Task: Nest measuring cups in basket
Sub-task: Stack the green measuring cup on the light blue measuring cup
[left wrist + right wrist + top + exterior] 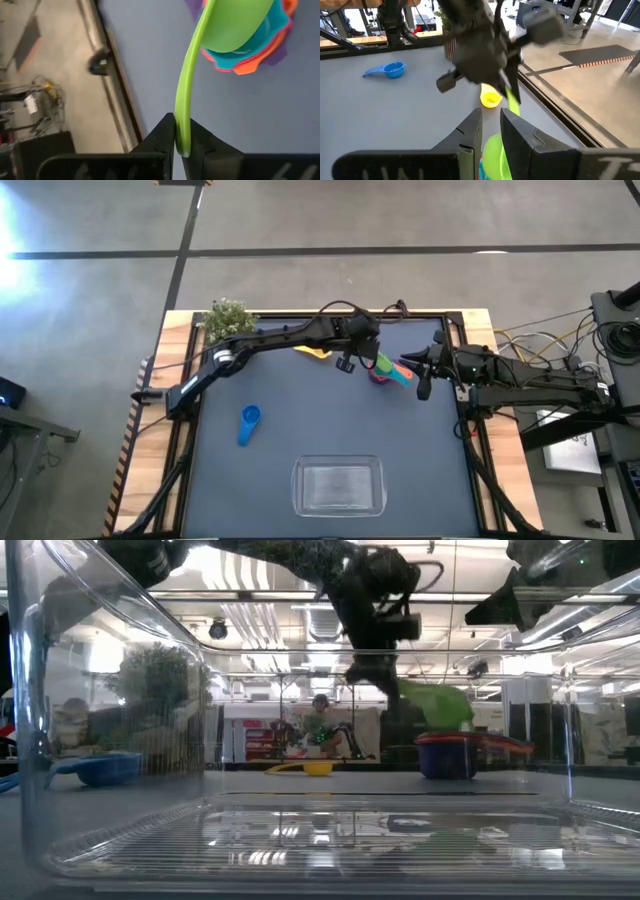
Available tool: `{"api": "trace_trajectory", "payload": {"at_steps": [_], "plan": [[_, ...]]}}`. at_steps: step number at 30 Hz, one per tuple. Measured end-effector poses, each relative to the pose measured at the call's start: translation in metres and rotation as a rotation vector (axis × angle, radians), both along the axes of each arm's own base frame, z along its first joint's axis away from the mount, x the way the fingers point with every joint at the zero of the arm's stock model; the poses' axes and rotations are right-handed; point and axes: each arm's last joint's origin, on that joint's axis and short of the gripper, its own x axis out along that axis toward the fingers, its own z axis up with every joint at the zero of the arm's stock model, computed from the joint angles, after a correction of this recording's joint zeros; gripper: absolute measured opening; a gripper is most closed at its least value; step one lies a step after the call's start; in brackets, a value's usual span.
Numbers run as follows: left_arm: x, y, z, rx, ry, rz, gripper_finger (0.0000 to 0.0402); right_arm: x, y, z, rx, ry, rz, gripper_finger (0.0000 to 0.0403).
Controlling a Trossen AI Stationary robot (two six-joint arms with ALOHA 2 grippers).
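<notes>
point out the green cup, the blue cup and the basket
green cup (235, 22), left wrist view, on its bowl
blue cup (249, 418), high view, on its bowl
basket (338, 463), high view, on its far rim

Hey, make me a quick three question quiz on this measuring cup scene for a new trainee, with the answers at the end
1. True or false: the clear basket already holds cups.
2. Which cup's handle is the left tool shut on?
A. blue cup
B. green cup
C. yellow cup
3. Fill in: the green cup sits above a ____ of other cups.

Key: 1 false; 2 B; 3 stack.
</notes>
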Motion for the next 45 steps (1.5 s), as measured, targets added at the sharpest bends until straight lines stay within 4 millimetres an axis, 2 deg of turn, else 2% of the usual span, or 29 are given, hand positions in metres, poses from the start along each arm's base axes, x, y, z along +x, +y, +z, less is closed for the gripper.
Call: {"api": "trace_trajectory", "payload": {"at_steps": [3,9,13,20,24,31,36,40,45], "plan": [[-0.003,-0.001,0.011,0.014,-0.030,0.034,0.0001,0.000,0.000,0.000,0.010,-0.004,-0.003,0.0057],[-0.005,-0.006,0.017,-0.011,-0.065,0.119,0.0000,0.000,0.000,0.000,0.023,-0.011,-0.007,0.0057],[-0.005,-0.013,0.016,0.044,-0.066,0.187,0.0000,0.000,0.000,0.000,0.034,-0.013,-0.010,0.0057],[-0.015,-0.026,0.009,-0.004,-0.114,0.253,0.0000,0.000,0.000,0.000,0.035,-0.013,-0.011,0.0057],[-0.039,-0.035,0.009,-0.015,-0.219,0.275,0.0000,0.000,0.000,0.000,0.035,-0.013,-0.011,0.0057],[-0.091,-0.059,0.011,-0.069,-0.618,0.257,0.0000,0.006,-0.001,0.002,0.021,-0.063,0.001,0.0057],[-0.118,-0.068,0.008,-0.114,-0.825,0.256,0.0000,0.015,0.001,0.002,-0.028,-0.160,0.119,0.0057],[-0.132,-0.070,0.009,-0.189,-0.945,0.250,0.0000,0.022,0.002,-0.005,-0.069,-0.272,0.195,0.0057],[-0.136,-0.076,0.018,-0.337,-1.098,0.090,0.0000,0.027,0.001,-0.022,-0.193,-0.368,0.203,0.0057]]}}
